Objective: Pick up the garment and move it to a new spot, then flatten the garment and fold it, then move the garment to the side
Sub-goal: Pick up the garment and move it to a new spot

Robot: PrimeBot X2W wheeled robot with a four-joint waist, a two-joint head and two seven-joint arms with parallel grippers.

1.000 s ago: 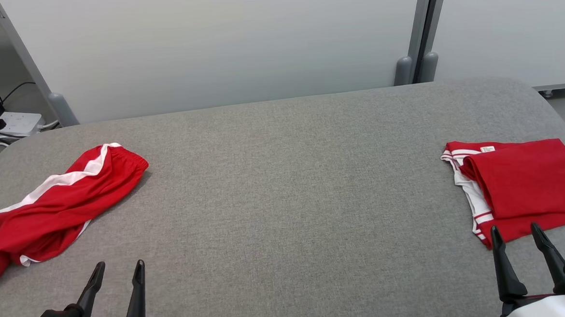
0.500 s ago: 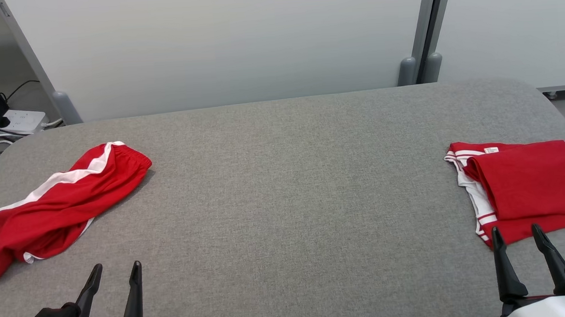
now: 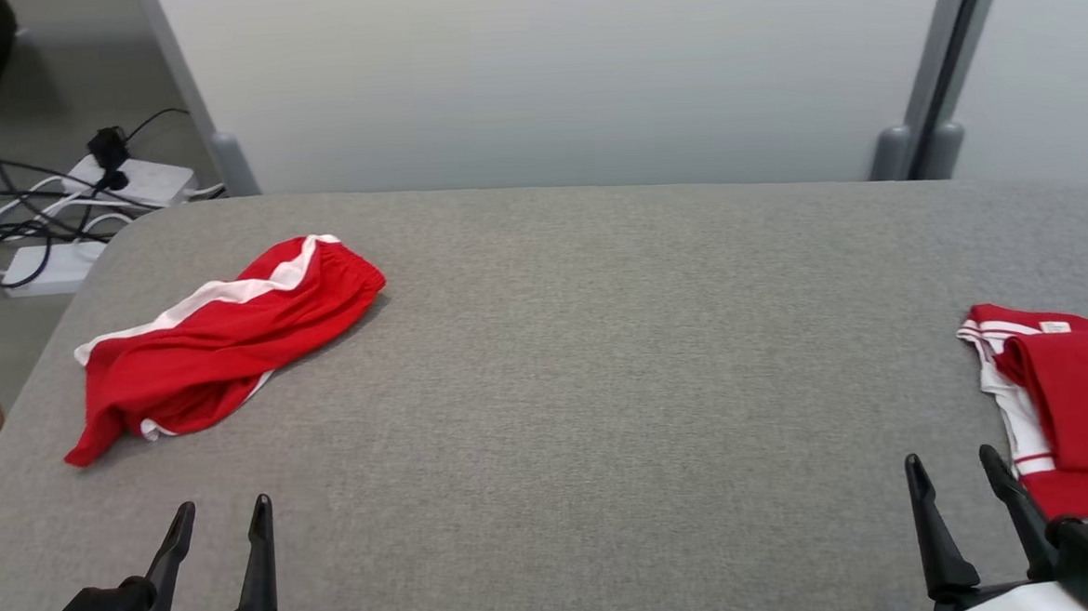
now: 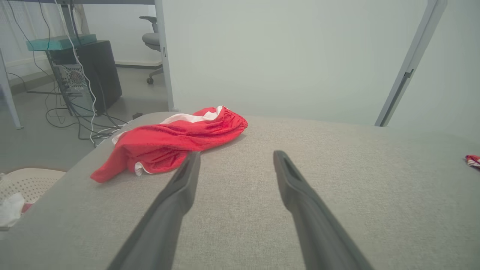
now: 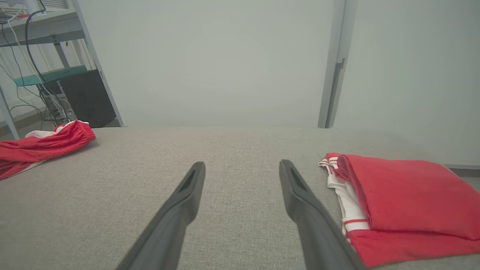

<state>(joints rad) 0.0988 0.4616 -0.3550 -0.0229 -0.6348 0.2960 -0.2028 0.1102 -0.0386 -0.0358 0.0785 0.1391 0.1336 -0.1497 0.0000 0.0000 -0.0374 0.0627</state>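
Observation:
A crumpled pair of red shorts with a white side stripe [image 3: 225,345] [image 4: 176,140] [image 5: 39,146] lies on the grey table [image 3: 603,358] at the far left. A folded red garment with white trim [image 3: 1066,399] [image 5: 393,202] rests at the right edge. My left gripper [image 3: 222,516] [image 4: 236,159] is open and empty near the front edge, short of the shorts. At the front right my right gripper [image 3: 951,466] [image 5: 242,168] is open too, just left of the folded garment.
Power strips and tangled cables [image 3: 64,210] lie on the floor beyond the table's left corner. A pale perforated basket [image 4: 26,183] stands by the left edge. A grey partition wall with a post [image 3: 933,89] runs behind the table.
The head camera has turned left, so the whole scene has shifted right in the picture. Both garments lie as before and both grippers stay open.

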